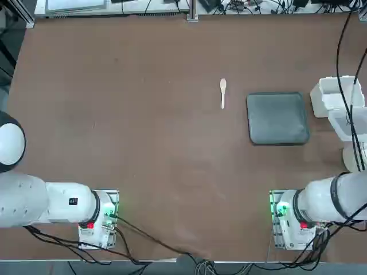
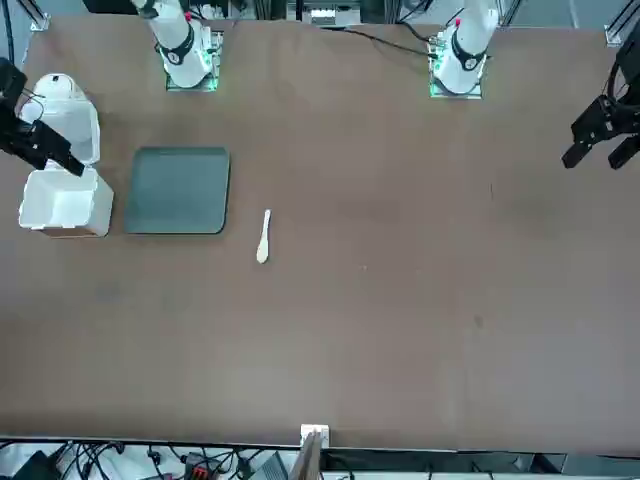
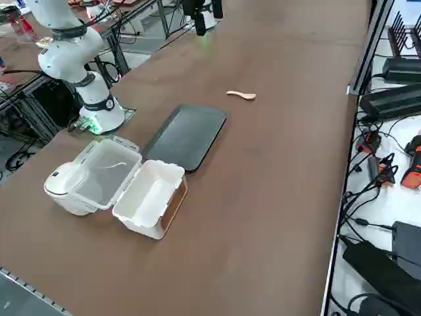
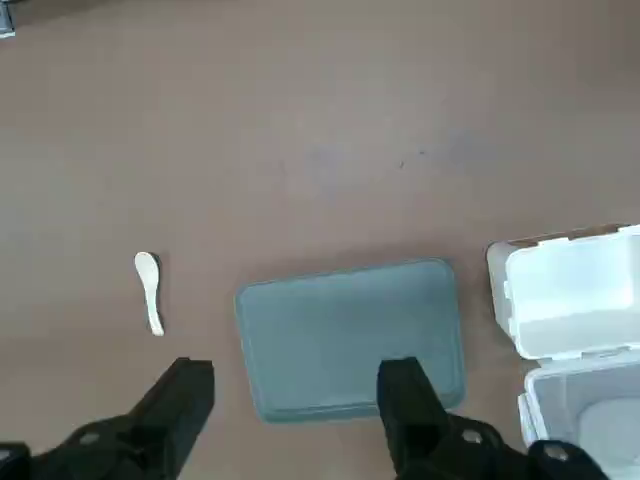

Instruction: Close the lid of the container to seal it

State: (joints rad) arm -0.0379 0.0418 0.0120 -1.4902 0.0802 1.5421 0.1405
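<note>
Right tool (image 4: 296, 368) released, two fingers (image 4: 400, 385) spread wide, nothing between them; hangs above the right-hand part of the counter (image 1: 143, 143), fingers pointing down. In the wrist view the grey tray (image 4: 350, 340) shows beyond the fingertips. Tray lies flat on the counter, right of centre, rounded corners, nothing on it. Just beside it, toward the counter's right edge, sits the container (image 3: 150, 197), small white box, open-topped. Its lid (image 3: 108, 172) is hinged on the side nearer the arm bases, flipped fully back, so container not sealed. Lid is translucent, square, rounded corners; its outer part overlaps the round whitish object (image 3: 64, 184), seen through the plastic in the wrist view. White spoon (image 1: 223, 93) lies left of tray, well apart from container, broad end toward the counter's far edge, handle toward the near edge.
</note>
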